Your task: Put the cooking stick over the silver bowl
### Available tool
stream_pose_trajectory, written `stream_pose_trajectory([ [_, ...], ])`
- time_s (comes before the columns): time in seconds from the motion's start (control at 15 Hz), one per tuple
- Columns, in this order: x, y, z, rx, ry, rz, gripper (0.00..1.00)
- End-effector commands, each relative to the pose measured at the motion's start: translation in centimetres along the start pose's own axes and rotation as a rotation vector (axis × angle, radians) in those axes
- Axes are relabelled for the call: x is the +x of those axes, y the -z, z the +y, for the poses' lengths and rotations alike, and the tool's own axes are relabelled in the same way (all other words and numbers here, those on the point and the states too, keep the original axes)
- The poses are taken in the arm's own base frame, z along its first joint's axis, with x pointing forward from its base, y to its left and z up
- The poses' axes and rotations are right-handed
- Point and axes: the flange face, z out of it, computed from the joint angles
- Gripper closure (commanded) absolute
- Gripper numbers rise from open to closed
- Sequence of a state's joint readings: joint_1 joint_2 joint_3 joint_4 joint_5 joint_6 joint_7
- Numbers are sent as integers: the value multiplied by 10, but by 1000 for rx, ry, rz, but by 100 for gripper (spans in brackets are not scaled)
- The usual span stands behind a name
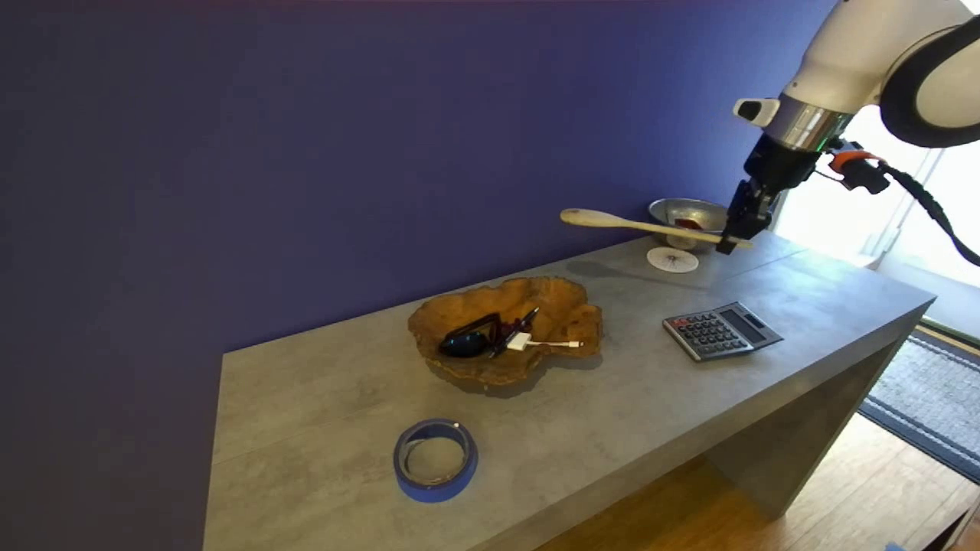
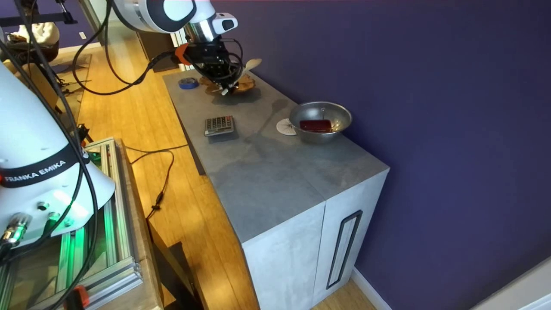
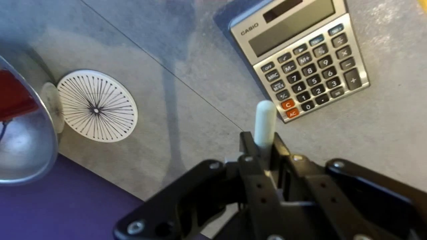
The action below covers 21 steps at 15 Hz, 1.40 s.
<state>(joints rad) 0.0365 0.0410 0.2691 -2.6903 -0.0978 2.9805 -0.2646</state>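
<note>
The cooking stick (image 1: 643, 226) is pale wood, held in the air above the table, roughly level in an exterior view. Its broad end (image 2: 253, 64) points toward the wall. My gripper (image 1: 733, 242) is shut on the stick near its thin end, and a short rounded tip (image 3: 265, 121) sticks out past the fingers (image 3: 262, 141) in the wrist view. The silver bowl (image 2: 318, 137) stands on the table beside the wall, apart from the stick. It also shows behind the stick in an exterior view (image 1: 693, 208) and at the left edge of the wrist view (image 3: 26, 146). It holds a dark red object (image 2: 316, 125).
A white round disc (image 3: 96, 106) lies beside the silver bowl. A calculator (image 1: 720, 330) lies on the grey table. The amber bowl (image 1: 459, 302) holds dark glasses, a pen and a white cable. A blue tape roll (image 1: 435, 492) is near the table's end. The purple wall (image 2: 422, 107) runs along the table.
</note>
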Motion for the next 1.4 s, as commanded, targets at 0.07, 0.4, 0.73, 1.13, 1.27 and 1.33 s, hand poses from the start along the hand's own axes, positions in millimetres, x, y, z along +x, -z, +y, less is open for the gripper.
stream_pose_trajectory([
  [0.07, -9, 9, 6, -25, 1, -26, 97],
  [0.4, -70, 45, 60, -106, 18, -218, 97],
  [0.73, -102, 101, 135, -126, -61, -196, 97],
  [1.13, -102, 97, 143, -143, 86, -203, 97],
  [1.27, -109, 107, 158, -119, 182, -223, 97],
  [1.33, -110, 112, 164, -102, 233, -214, 97],
])
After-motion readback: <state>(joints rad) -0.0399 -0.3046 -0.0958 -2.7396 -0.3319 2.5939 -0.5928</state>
